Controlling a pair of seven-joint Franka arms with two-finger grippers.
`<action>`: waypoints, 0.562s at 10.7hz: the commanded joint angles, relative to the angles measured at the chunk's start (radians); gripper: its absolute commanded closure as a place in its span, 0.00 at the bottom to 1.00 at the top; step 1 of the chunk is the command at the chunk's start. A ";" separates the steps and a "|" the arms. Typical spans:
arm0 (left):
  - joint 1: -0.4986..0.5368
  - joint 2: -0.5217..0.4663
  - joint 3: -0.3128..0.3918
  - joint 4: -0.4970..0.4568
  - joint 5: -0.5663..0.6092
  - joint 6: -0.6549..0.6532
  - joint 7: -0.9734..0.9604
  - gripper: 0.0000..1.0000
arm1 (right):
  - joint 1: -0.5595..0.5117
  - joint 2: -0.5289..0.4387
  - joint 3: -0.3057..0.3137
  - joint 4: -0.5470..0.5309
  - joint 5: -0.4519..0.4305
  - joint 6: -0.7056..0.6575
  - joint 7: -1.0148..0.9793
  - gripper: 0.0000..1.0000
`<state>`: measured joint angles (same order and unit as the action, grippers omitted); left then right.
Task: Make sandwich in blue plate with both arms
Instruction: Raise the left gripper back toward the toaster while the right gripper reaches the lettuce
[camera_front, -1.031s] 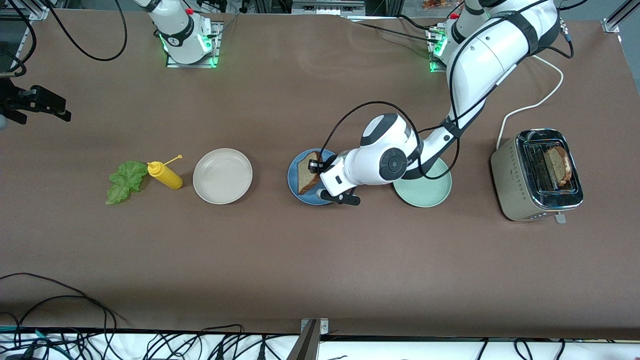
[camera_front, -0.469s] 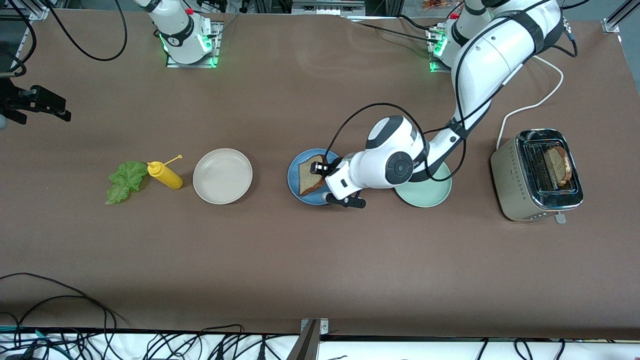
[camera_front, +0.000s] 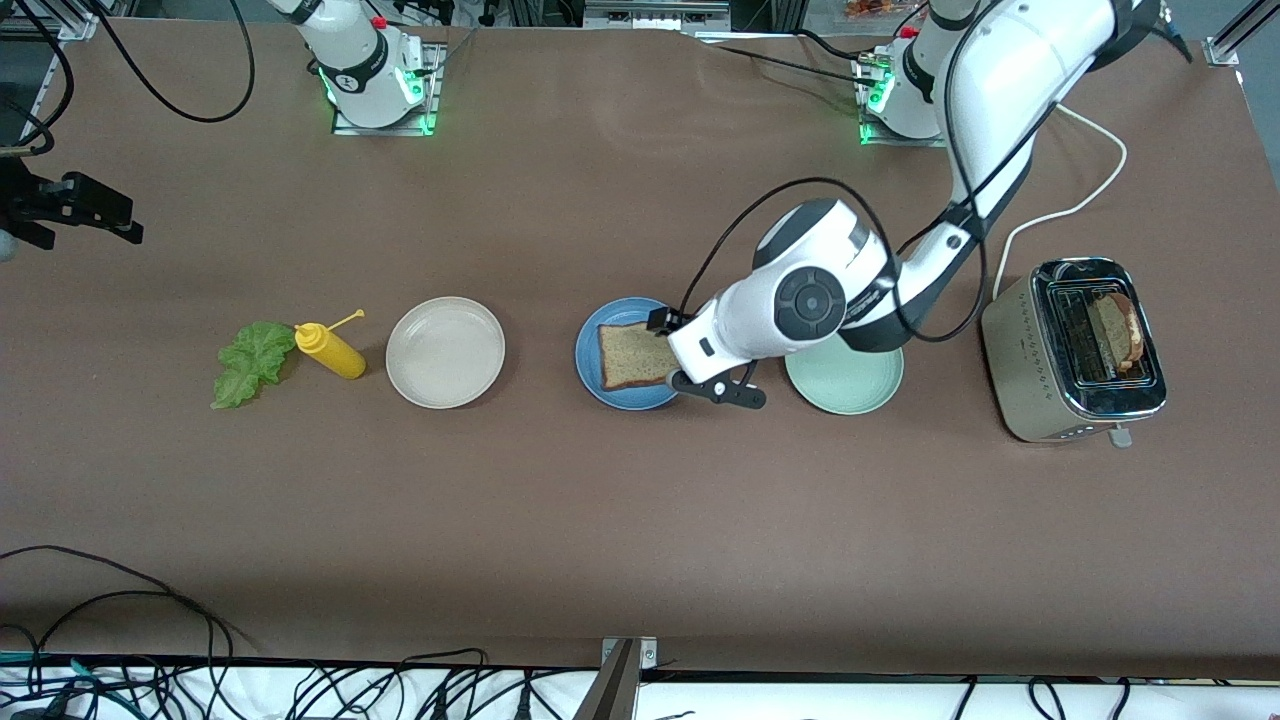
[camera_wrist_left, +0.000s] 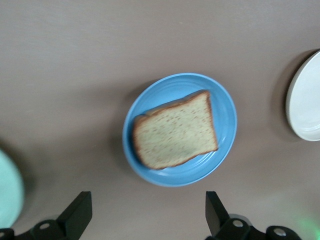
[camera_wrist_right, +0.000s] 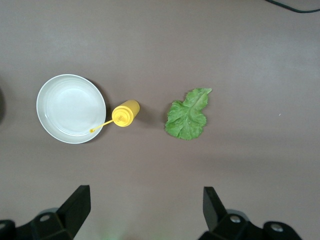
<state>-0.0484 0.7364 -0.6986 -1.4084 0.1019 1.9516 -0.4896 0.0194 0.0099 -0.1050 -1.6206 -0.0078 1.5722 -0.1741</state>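
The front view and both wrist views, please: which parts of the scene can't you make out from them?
- Left hand: its fingers are partly hidden under the wrist in the front view; only the tips show in the left wrist view.
- Right hand: outside the front view's edge.
- Green plate: partly covered by the left arm.
- Bread in the toaster: mostly sunk in the slot.

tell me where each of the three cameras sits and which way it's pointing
Front view: high across the table, facing both bases; shows the left arm, its left gripper over the blue plate.
Left wrist view: on the left wrist, looking down at the bread slice on that plate; its own open fingers show.
Right wrist view: high on the right wrist, looking down at the lettuce leaf, yellow bottle and beige plate; open fingers show.
Shared: both wrist views catch the beige plate.
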 joint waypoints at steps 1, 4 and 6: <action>0.024 -0.181 0.051 -0.024 0.028 -0.199 0.000 0.00 | 0.002 0.047 0.015 0.010 0.006 0.050 -0.012 0.00; 0.024 -0.313 0.175 -0.023 0.028 -0.308 0.005 0.00 | 0.002 0.097 0.013 0.010 0.008 0.071 -0.038 0.00; 0.024 -0.377 0.253 -0.024 0.028 -0.376 0.005 0.00 | -0.010 0.152 0.005 0.008 0.003 0.130 -0.036 0.00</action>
<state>-0.0217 0.4434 -0.5179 -1.4054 0.1129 1.6355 -0.4878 0.0230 0.1063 -0.0932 -1.6225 -0.0082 1.6601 -0.1924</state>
